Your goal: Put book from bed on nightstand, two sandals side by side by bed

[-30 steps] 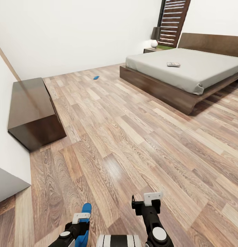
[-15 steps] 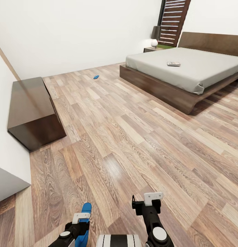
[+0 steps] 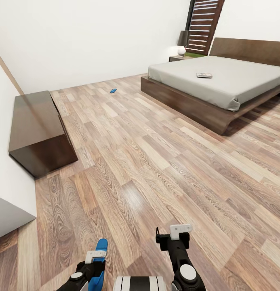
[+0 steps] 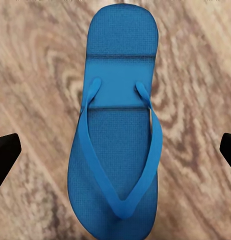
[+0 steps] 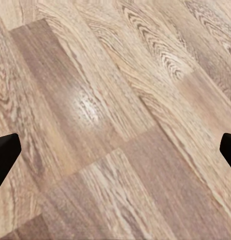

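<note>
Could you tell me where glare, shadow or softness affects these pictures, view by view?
Head view: the cabinet top carries a glossy sheen, a dark shadow lies under the bed frame, and the far sandal is small and soft. Right wrist view: a white glare spot on the floor. Left wrist view: wood grain blurred around the sharper near sandal.

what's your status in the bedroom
Left hand open over one sandal. Right hand open, empty. Other sandal far off; book on bed.

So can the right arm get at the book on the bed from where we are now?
Probably not. The book lies on the mattress of the bed far across the plank floor, while the right gripper hangs low near the robot's base. Nothing blocks the route; the base should drive closer first.
</note>
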Motion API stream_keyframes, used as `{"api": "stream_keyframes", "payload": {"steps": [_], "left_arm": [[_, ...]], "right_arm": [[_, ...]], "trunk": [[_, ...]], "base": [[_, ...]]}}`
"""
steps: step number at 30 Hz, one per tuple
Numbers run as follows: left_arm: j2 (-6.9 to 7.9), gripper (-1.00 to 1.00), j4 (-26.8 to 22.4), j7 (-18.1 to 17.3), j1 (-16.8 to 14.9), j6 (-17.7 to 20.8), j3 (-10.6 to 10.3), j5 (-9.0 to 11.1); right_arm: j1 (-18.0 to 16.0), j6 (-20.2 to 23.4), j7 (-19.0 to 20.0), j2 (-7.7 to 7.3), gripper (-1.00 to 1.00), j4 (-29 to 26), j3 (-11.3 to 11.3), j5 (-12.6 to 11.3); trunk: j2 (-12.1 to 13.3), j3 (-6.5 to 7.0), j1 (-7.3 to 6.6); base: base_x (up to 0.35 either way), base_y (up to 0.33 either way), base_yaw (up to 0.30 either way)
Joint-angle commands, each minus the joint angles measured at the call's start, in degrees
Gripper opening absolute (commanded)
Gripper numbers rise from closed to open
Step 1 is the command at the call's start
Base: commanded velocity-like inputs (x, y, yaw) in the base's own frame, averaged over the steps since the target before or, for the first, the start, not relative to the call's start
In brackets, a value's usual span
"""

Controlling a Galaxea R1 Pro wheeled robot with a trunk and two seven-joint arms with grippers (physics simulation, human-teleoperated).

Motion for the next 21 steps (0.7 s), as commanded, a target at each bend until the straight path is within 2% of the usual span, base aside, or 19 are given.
{"api": "stream_keyframes", "payload": {"steps": [1, 12, 21], "left_arm": [[0.03, 1.00, 0.0, 0.3, 0.0, -0.2, -0.5, 0.6], [0.03, 1.00, 0.0, 0.3, 0.0, -0.2, -0.5, 0.6], [0.03, 1.00, 0.0, 0.3, 0.0, -0.3, -0.5, 0.6]], "right_arm": [[0.0, 0.4, -0.3, -0.01, 1.00, -0.1, 0.1, 0.1], [-1.9, 0.5, -0.3, -0.12, 1.00, -0.1, -0.2, 0.1], [-3.8, 0.8, -0.3, -0.26, 1.00, -0.1, -2.5, 0.1]], "trunk": [[0.0, -0.04, -0.01], [0.0, -0.04, -0.01], [0.0, -0.04, -0.01]], "base": [[0.000, 0.000, 0.000], [0.000, 0.000, 0.000], [0.000, 0.000, 0.000]]}}
